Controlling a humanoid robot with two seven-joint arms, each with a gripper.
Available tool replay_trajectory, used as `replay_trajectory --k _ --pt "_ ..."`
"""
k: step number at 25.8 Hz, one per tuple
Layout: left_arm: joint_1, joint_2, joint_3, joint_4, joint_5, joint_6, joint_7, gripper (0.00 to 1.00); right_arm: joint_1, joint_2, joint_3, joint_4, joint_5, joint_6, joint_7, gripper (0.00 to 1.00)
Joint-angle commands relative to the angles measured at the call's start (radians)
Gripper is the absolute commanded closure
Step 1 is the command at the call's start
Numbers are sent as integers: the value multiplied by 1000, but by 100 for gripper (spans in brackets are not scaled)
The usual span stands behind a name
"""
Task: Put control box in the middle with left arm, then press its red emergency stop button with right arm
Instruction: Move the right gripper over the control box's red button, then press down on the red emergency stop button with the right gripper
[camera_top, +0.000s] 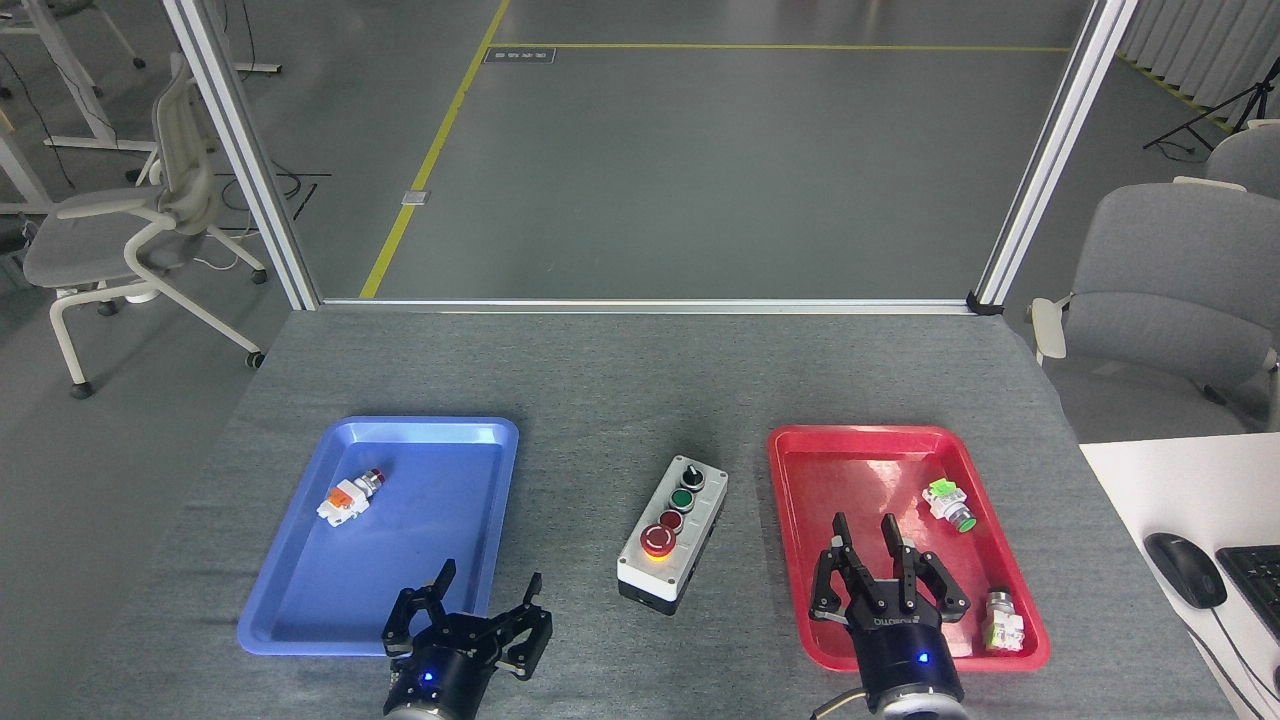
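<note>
Control box lying free between blue tray and red tray, left gripper spread and right gripper partly closed, both empty.

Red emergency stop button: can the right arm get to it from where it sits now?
Probably yes. The red emergency stop button faces up uncovered, and bare cloth lies between it and the right tool over the red tray.

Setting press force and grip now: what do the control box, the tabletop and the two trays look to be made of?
Control box: looks like moulded plastic, matt light-grey lid on a black base. Its big red button seems glossy plastic, with a small highlight. Tabletop: grey woven cloth, visible weave, no shine. Blue tray and red tray: smooth, semi-gloss, with soft reflections; painted metal or plastic, I cannot tell which.
</note>
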Motion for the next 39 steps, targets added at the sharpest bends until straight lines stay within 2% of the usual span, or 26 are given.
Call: replay_trajectory --k 1,4,5,9,17,24,27,32,39 --pt "21 2 169 -49 2 -48 1 1 1 1 9 11 0 -26 -6 79" --pt "1 -1 270 -34 12 -102 4 1 0 3 11 12 -2 -74 -6 98" --pt "-11 -1 290 -25 20 -123 6 1 -2 3 14 14 -2 -83 -5 100" --pt "-54 9 338 -2 23 -181 12 1 -9 17 51 35 0 -90 -5 100" --pt "-78 1 370 49 23 -172 18 1 -109 36 144 126 0 -80 4 100" --pt "-97 2 382 66 22 -169 21 1 -204 72 195 279 7 -86 4 100" --pt "-97 -1 381 69 22 -171 21 1 -247 83 255 347 6 -66 3 100" --pt "-111 7 381 72 22 -171 13 1 -258 102 297 428 9 -58 0 100" --pt "-115 12 381 83 23 -184 12 1 -259 113 325 451 10 0 0 100"
